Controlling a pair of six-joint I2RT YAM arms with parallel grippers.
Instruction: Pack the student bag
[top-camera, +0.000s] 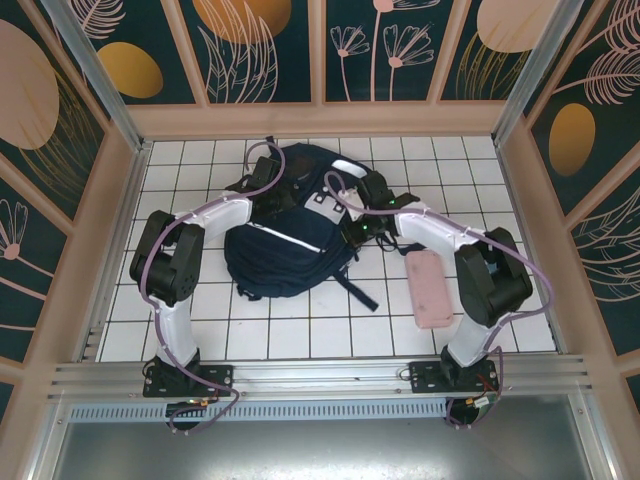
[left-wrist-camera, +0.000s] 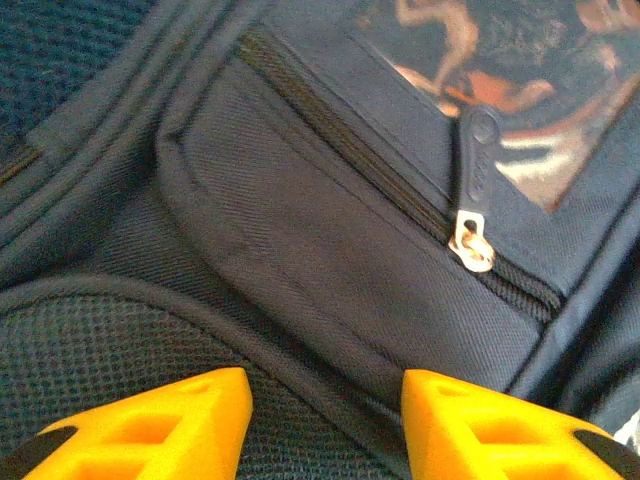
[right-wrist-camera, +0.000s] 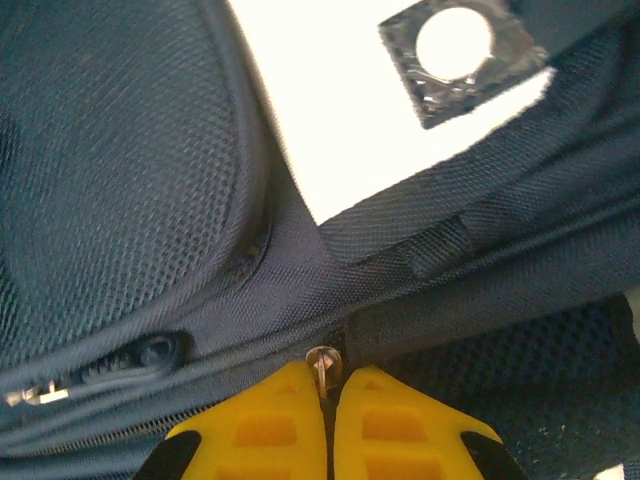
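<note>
Two sets of fingers work at the student bag (top-camera: 285, 245), which lies in the middle of the tiled table (top-camera: 330, 330). My right gripper (right-wrist-camera: 325, 388) is pinched tight on a small metal zipper pull (right-wrist-camera: 322, 360). My left gripper (left-wrist-camera: 325, 425) stands parted over the fabric, grasping nothing. I judge this the unzipping step: next, draw the pull along its track while the left pins the cloth.

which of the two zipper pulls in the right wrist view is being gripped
The small metal pull at the seam, pinched in the shut right gripper. The dark pull at lower left lies free on the student bag.
</note>
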